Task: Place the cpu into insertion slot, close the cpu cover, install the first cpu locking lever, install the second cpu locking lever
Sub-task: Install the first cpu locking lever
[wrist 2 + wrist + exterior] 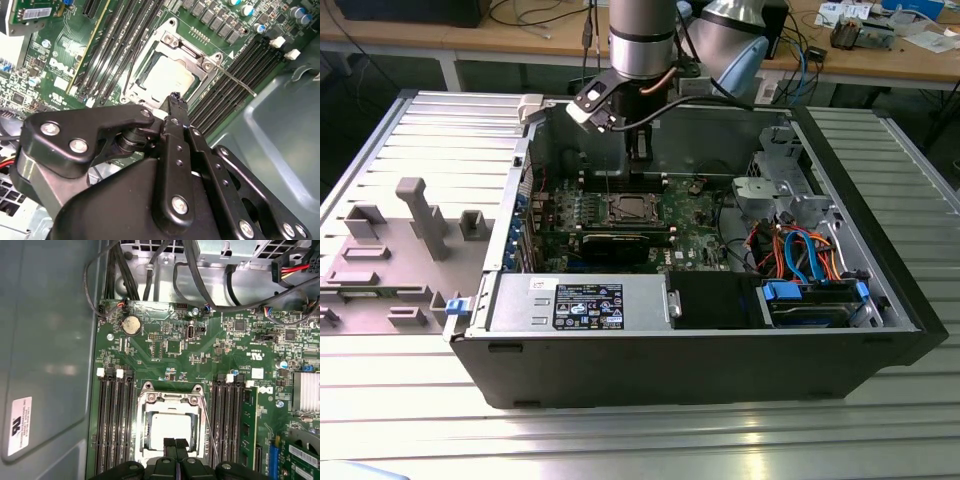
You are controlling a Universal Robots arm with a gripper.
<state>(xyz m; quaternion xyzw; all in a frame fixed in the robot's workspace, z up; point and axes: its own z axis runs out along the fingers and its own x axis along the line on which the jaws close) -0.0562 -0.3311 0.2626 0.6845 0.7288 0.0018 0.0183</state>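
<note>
My claw [175, 445] hangs low inside the case [670, 370], just above the near edge of the slot [143, 426], its two tips pressed together with nothing between them.

The cpu [170, 427] already lies flat in the slot. The cover [172, 400] looks to be down over it, with the chip's pale top showing through its window. A thin lever [210, 435] runs along one side of the slot and angles out over the neighbouring memory slots [230, 420]. I judge it is not latched.

As for handling, I take the cpu to be light, stiff and easily damaged. I would hold it by its edges only, never by the underside. The cover is thin, stiff sheet metal, best pushed on its frame and not through the window. The lever is a springy wire that could slip off smooth tips, so I would grip it close to its free end.

By my count there is one cpu, one slot, one cover and one claw. I can make out one lever for certain, while a second is hard to pick out. Memory slots sit in two banks, one on either side of the slot.
</note>
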